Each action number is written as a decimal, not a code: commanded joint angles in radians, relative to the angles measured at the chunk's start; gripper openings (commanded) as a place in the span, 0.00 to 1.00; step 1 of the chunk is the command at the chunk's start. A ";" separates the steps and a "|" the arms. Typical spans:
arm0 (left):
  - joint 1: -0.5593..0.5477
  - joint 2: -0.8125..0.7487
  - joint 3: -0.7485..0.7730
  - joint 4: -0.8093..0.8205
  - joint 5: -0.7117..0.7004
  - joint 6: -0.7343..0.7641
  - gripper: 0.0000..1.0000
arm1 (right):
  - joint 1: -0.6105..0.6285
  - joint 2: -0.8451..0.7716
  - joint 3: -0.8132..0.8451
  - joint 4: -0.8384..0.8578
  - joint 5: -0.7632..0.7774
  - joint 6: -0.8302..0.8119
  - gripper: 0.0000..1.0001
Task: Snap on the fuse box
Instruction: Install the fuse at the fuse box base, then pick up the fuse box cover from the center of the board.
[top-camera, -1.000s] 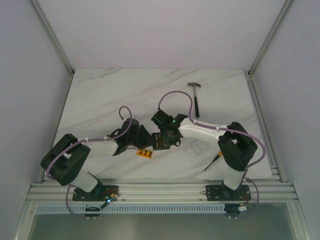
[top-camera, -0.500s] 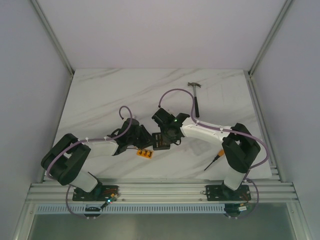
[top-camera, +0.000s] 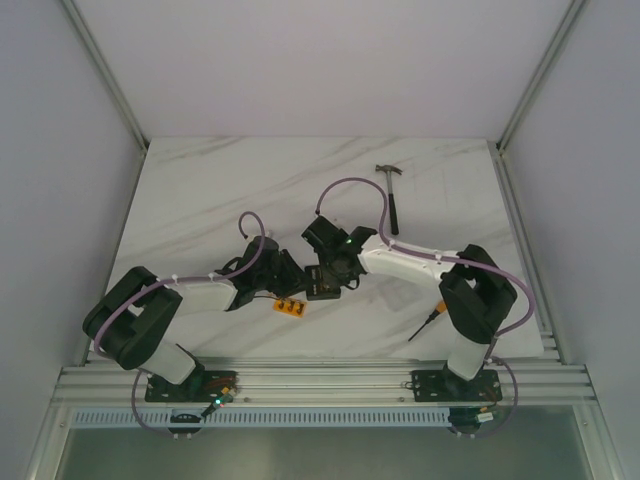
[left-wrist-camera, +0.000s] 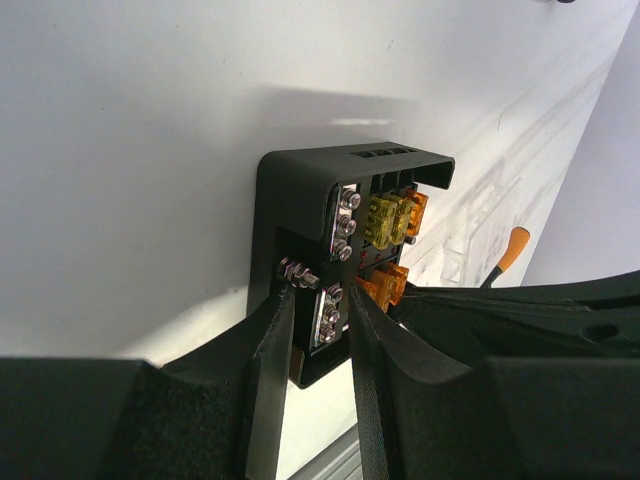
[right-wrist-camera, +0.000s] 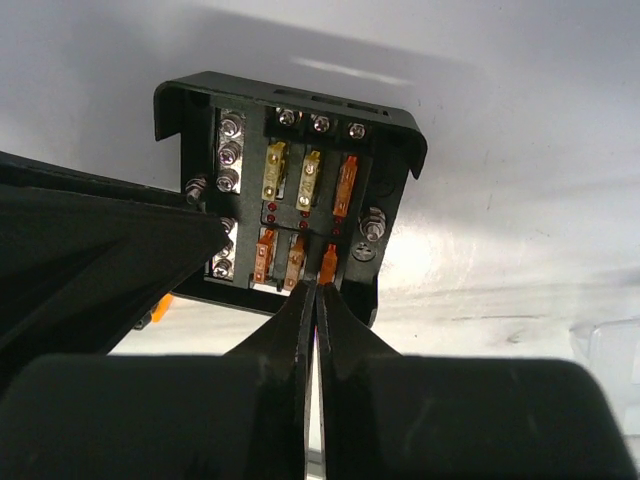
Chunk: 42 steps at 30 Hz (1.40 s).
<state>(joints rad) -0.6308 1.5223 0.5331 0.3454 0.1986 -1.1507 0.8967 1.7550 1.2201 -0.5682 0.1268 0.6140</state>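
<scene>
Right wrist view shows right fingers (right-wrist-camera: 287, 340) pinched shut against the fuse box (right-wrist-camera: 300, 105), whose side the left fingers (left-wrist-camera: 266, 400) clamp.

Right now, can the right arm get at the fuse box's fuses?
Likely yes: the fuse box face is uncovered, the right gripper is shut at its fuses, and the left gripper grips only one side.

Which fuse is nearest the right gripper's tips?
Right wrist view: lower row's rightmost orange fuse, at the tips of the right gripper; its two row-mates sit further left.
</scene>
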 joint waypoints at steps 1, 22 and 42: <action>-0.007 0.030 -0.002 -0.054 -0.016 0.015 0.39 | 0.005 0.045 -0.015 0.006 -0.009 0.028 0.03; -0.007 0.003 -0.001 -0.054 -0.023 0.020 0.40 | 0.019 0.038 0.036 -0.085 0.066 -0.091 0.05; -0.008 -0.163 -0.001 -0.148 -0.022 0.192 0.83 | -0.400 -0.659 -0.461 0.074 0.035 -0.092 0.93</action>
<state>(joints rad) -0.6361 1.3495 0.5327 0.2390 0.1474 -1.0264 0.5823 1.1923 0.8562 -0.5789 0.2302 0.5133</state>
